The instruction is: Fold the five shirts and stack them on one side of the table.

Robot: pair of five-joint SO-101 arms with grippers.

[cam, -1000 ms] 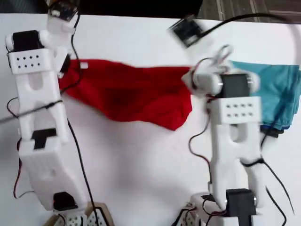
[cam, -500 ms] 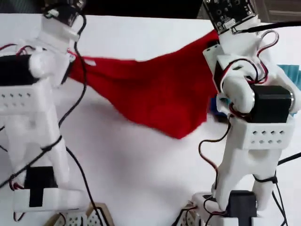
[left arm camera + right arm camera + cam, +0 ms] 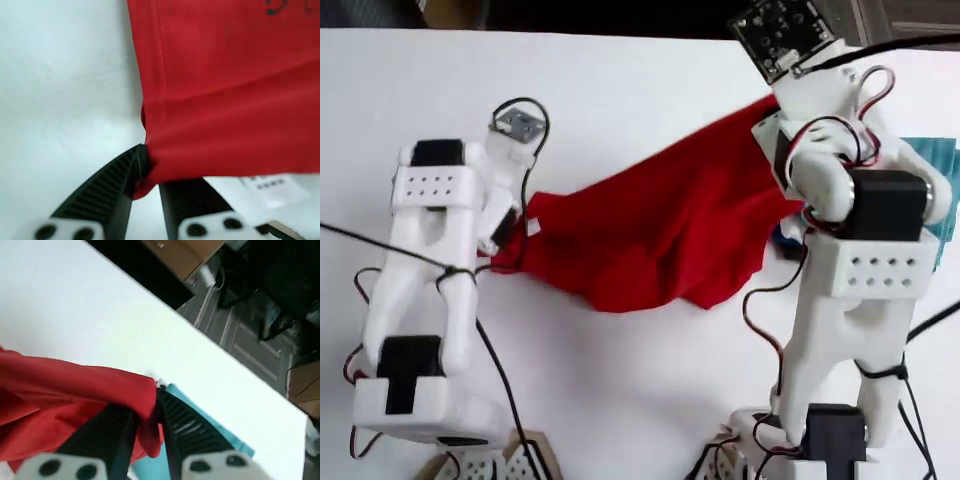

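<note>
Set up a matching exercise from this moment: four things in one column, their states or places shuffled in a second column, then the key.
1. red shirt
2. teal shirt
3. left hand
4. table

A. white surface under everything
B. shut on a red hem
C. held at two ends
D. lying at the right edge in the high view

Pairs: 1-C, 2-D, 3-B, 4-A

Rumpled red shirt (image 3: 660,235) is stretched out slantwise, a teal shirt (image 3: 942,165) lying just beside it
</note>
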